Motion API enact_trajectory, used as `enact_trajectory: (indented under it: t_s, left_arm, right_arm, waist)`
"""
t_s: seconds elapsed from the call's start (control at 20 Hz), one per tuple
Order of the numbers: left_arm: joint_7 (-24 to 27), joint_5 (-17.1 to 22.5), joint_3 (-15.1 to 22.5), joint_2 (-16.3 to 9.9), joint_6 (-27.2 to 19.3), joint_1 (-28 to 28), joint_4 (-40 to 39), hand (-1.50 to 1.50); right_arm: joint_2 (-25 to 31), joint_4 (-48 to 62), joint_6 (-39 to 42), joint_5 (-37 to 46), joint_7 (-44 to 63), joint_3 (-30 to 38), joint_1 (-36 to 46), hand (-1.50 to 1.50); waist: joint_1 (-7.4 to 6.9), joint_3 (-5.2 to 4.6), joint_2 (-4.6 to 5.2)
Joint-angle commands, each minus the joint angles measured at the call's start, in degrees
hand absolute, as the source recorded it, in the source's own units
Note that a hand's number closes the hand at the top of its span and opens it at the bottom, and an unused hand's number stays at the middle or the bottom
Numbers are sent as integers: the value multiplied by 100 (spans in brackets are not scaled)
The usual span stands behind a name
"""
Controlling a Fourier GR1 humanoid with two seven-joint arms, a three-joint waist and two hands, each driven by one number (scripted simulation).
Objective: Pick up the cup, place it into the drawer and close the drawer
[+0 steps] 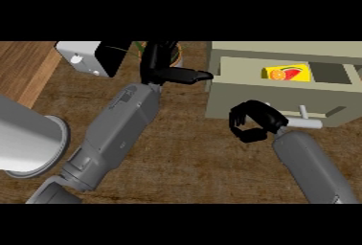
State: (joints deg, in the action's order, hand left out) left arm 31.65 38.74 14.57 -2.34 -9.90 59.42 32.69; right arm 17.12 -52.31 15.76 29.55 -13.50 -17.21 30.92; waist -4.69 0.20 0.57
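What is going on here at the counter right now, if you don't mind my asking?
A humanoid robot is working at an open drawer in a beige cabinet on the counter. Its left hand is stretched forward near the drawer's left corner; whether it holds the cup cannot be seen. Its right hand, fingers curled, is at the drawer front beside the handle. A yellow carton with fruit on it lies inside the drawer. A large grey cylinder stands at the left.
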Motion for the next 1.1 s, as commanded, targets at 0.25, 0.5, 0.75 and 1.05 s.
enact_trajectory:
  t_s: [0.25, 0.5, 0.75, 1.05]
  left_arm:
    - [-296, 120, -107, -649, 394, -453, 534, -150]
    - [-349, 102, -5, -770, 607, -785, 789, -150]
    - [-373, 77, 60, -828, 726, -905, 918, -150]
    - [-418, 109, 38, -970, 875, -995, 992, -150]
  right_arm:
    - [291, 1818, -588, -264, -987, 1062, 1375, 150]
    - [502, 2406, -765, -420, -768, 1499, 2006, 150]
    - [689, 2406, -565, -705, -667, 1766, 2245, 150]
    - [925, 2208, -329, -884, -633, 1873, 2310, 150]
  waist:
    - [-334, 12, 107]
    - [-520, 10, 138]
    - [-647, 11, 173]
    - [-750, 1, 191]
